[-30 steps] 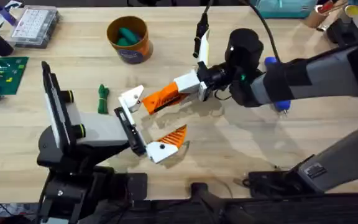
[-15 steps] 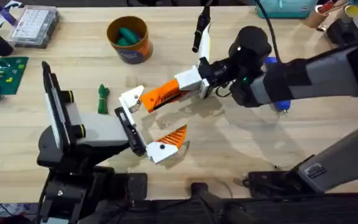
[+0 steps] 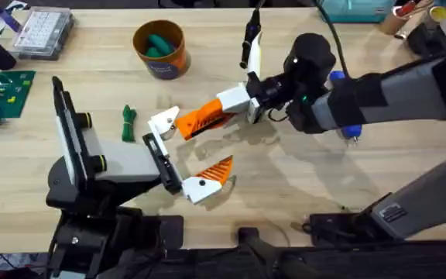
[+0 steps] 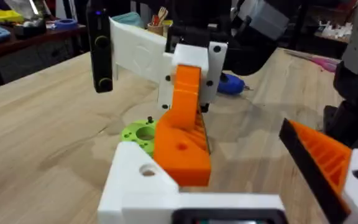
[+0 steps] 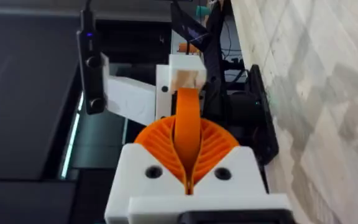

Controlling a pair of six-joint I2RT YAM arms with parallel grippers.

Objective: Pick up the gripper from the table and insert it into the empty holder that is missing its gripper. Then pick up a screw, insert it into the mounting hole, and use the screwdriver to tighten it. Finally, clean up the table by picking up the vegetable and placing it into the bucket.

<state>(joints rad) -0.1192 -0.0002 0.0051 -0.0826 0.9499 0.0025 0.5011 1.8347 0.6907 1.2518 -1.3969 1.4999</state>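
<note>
On the pale plank table (image 3: 285, 170), the left fingers (image 3: 178, 157) stand open: one white angular holder (image 3: 163, 122) is bare, the other carries a ribbed orange wedge. The right fingers (image 3: 207, 120) pinch the ribbed orange gripper (image 4: 182, 127) against that bare holder. Farther off, the bumpy green vegetable (image 3: 128, 122) lies near the round orange bucket (image 3: 160, 48).

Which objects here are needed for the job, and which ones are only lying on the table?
Needed: the orange gripper, the white holder, the blue screwdriver, the green vegetable, the orange bucket.
Lying about: the clear parts box, the green circuit board, the lime-green disc.
</note>
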